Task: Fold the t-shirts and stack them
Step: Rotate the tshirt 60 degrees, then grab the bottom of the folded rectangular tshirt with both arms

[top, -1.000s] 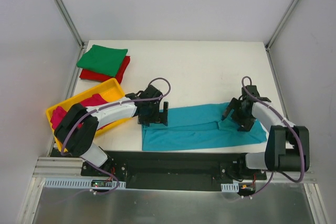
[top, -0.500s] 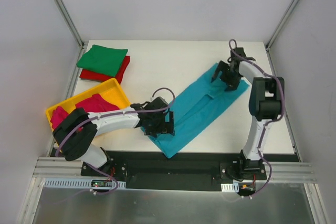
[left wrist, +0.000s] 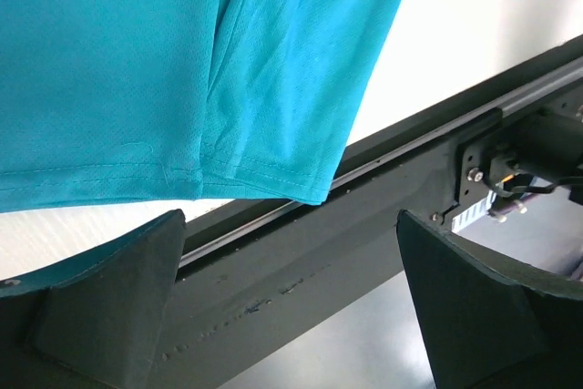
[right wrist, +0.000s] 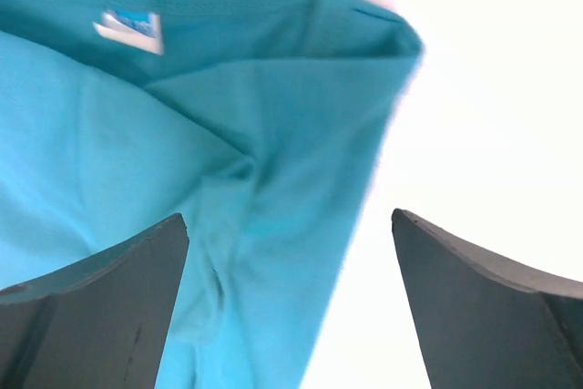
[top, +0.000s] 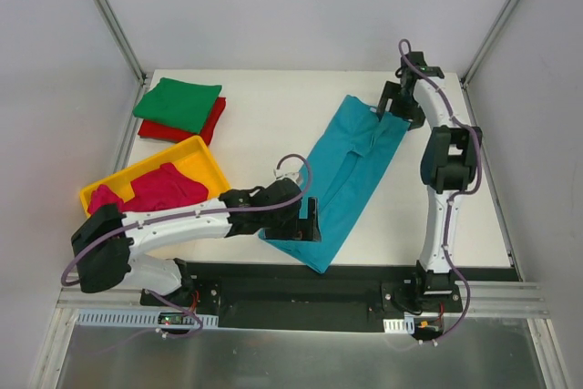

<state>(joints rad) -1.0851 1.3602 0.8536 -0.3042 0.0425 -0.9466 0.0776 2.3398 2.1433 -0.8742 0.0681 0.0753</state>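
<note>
The teal shirt lay crosswise along the near edge 1 s ago. It has since swung to a steep diagonal on the bench, with the collar at the far right and a hem corner at the near edge. The right fingers have gone out with the collar, and the left fingers have shifted nearer, beside the hem's left edge. The 2 pairs are spread wide and released, the left by the hem, the right by the collar and label. Whether they press the cloth I cannot tell. At far left the green shirt lies on the red shirt, and pink shirts sit in the tray.
</note>
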